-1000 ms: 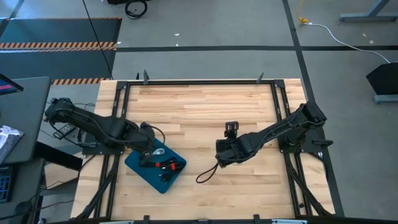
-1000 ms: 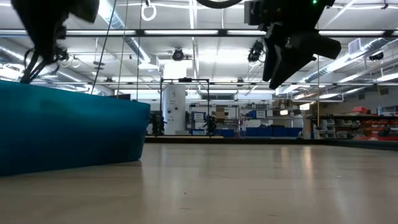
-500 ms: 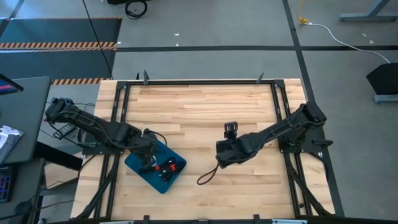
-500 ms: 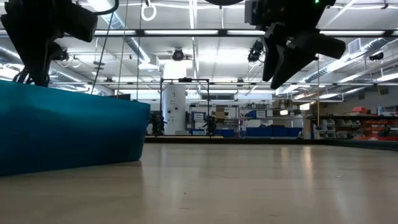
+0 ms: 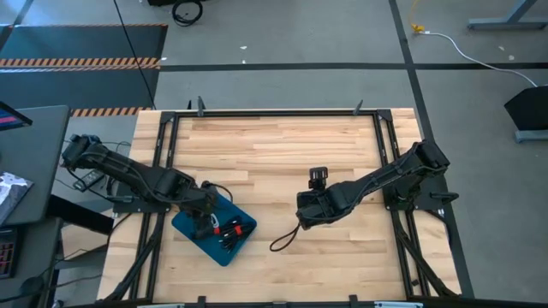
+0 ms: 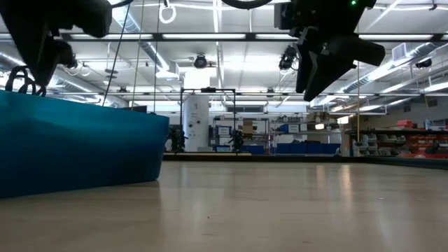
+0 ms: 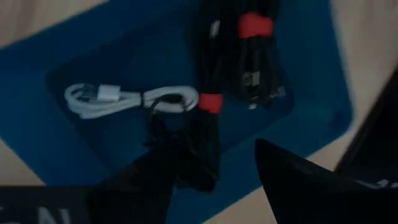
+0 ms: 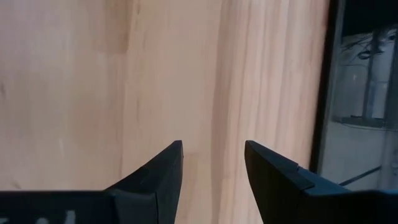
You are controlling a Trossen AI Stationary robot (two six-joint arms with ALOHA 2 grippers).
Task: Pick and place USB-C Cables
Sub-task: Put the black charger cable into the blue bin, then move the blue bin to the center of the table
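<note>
A blue tray (image 5: 184, 229) lies near the table's left front. In it are a white-grey USB-C cable (image 7: 124, 99) and black USB-C cables with red bands (image 7: 249, 56). My left gripper (image 5: 205, 217) hangs open just over the tray. A black cable (image 7: 189, 140) lies in the tray between its fingers, and its loops (image 6: 21, 80) show above the tray wall. My right gripper (image 5: 301, 221) stands open above the bare wood right of centre, with nothing between its fingers (image 8: 155, 171). Its own black cable (image 5: 285, 239) hangs in a loop just beside it. My left gripper stands open, pointing down, with its fingers on either side of the black cable's near end (image 7: 186, 168). The cable lies on the tray floor. One finger (image 7: 137, 183) shows right against it, and I cannot tell whether they touch.
Black frame rails (image 5: 163, 162) run along the table's left, right and far edges. Bare wood (image 5: 274, 154) stretches between the two arms and toward the far edge. A dark side table (image 5: 30, 162) stands off the left edge.
My left gripper has gone a little toward the table's near edge over the tray and has opened, letting go of a black cable. The cable hung from its fingers before and now lies in the tray.
</note>
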